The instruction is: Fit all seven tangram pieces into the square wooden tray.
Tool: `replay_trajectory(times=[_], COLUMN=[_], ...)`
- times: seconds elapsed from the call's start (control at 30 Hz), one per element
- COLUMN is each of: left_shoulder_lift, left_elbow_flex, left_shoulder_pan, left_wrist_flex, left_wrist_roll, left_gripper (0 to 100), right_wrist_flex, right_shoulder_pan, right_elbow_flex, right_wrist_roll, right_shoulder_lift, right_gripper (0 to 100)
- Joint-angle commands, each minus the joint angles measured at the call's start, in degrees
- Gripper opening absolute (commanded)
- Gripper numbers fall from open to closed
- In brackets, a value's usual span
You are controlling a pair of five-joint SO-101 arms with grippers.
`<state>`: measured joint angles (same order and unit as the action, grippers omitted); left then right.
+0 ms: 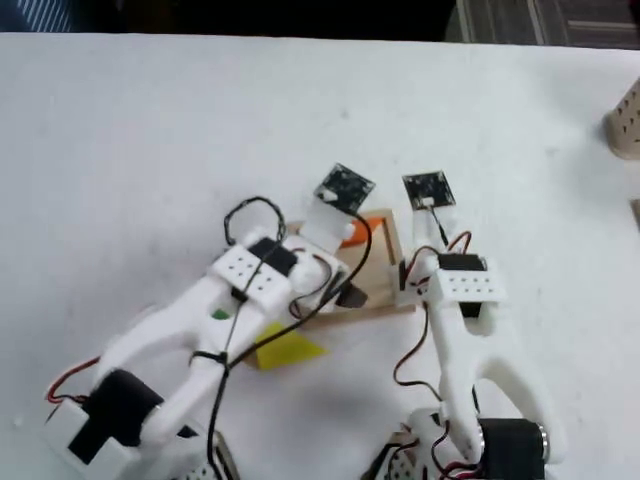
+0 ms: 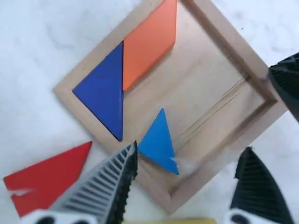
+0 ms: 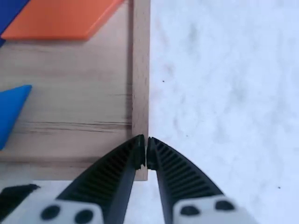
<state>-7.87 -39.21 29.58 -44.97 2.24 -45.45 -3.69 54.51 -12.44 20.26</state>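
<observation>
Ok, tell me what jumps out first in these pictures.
The wooden tray holds three pieces: a dark blue triangle, an orange parallelogram and a small light blue triangle. The left gripper hangs open over it; the right gripper sits shut at its rim. A red triangle lies outside on the table.

**White shells, black motors**

Built as a left arm (image 1: 170, 325) and a right arm (image 1: 460, 350) of white plastic shells around black motor blocks. Dotted with dark screw holes on the white wrist plates. Strung with red and black cables (image 1: 208, 356) along each limb. Capped with dark square circuit boards (image 1: 345, 188). Tipped with ribbed fingers: a grey finger (image 2: 93, 191) beside a black one on the left gripper (image 2: 190, 148), black over white holed bases on the right gripper (image 3: 145, 138).
</observation>
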Motion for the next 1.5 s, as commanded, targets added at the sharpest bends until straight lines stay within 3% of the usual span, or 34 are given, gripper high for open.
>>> replay_trajectory(times=[0.0,0.13,0.27,0.33,0.63,1.0,1.23,1.37,1.47], left_shoulder_lift=[-6.9,-6.37,-1.1,2.42,12.88,12.79,11.12,0.84,-7.16], left_elbow_flex=[0.53,-1.85,-2.11,0.09,8.09,8.0,8.0,6.86,1.23], left_shoulder_pan=[0.48,-1.63,-2.86,-2.77,0.4,13.05,12.7,8.75,6.81], left_wrist_flex=[-0.26,7.47,13.1,12.92,8.79,0.62,-0.53,-5.19,-4.4], left_wrist_roll=[0.97,8.44,11.08,11.25,10.9,-2.55,-2.73,-2.46,-2.81], left_gripper=[29,20,1,5,2,2,2,2,2], right_wrist_flex=[0.84,0.75,0.75,0.75,0.75,0.75,0.75,0.75,0.75], right_shoulder_pan=[0.4,0.31,0.31,0.31,0.31,0.31,0.31,0.31,-0.04], right_elbow_flex=[-2.55,-2.55,-2.55,-2.55,-2.55,-2.55,-2.55,-2.55,-2.55], right_wrist_roll=[-0.35,-0.35,-0.44,-0.44,-0.44,-0.53,-0.53,-0.53,-0.53], right_shoulder_lift=[2.15,2.15,2.15,2.15,2.15,2.15,2.24,2.24,2.24], right_gripper=[1.8,1.8,1.8,1.8,1.8,1.8,1.8,1.8,1.8])
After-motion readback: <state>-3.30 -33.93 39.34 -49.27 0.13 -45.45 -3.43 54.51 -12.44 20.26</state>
